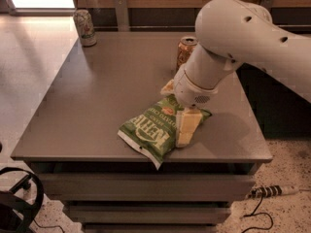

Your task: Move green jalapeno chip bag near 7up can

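We read "KETTLE" in white letters, upside down to us, on the green jalapeno chip bag [151, 131]; the smaller print beside it stayed illegible. The 7up can [85, 27] gave no readable text. The gripper [187, 127] stood on the bag's right end.

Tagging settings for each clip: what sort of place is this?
Likely an office or lab: grey table, speckled floor, white power strip. Cream gripper sits over the crinkly green chip bag.

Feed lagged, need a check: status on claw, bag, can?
Claw over bag, right edge. Bag at table front, 7up can far back-left corner. Brown can sits right of route.
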Motion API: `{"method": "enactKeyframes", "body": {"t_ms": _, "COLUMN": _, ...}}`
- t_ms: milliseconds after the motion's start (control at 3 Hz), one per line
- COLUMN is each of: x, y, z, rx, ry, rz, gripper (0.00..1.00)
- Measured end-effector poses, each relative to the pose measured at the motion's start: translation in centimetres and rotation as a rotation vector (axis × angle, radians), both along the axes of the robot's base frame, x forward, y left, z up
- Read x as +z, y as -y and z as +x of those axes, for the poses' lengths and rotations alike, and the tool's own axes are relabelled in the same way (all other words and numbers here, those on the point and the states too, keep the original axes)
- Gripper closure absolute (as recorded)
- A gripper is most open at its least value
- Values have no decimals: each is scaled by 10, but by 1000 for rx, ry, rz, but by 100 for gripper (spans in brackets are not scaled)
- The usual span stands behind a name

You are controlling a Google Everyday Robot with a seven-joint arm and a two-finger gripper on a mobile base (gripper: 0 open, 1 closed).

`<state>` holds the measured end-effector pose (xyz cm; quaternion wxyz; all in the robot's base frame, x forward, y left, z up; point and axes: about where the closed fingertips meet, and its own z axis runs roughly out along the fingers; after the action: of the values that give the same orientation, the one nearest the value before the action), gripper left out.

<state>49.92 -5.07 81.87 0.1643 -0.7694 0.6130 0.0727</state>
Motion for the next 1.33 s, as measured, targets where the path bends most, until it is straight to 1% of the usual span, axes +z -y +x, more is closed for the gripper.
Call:
{"method": "enactKeyframes", "body": {"t_ms": 1000, "x": 2, "y": -1, "z": -2, "rx": 3, "ry": 3, "rz": -2, "gripper": 86}}
{"method": "enactKeyframes", "body": {"t_ms": 1333, "x": 4, "y": -1, "z": -2, "rx": 4, "ry": 3, "rz": -3, "gripper": 100}}
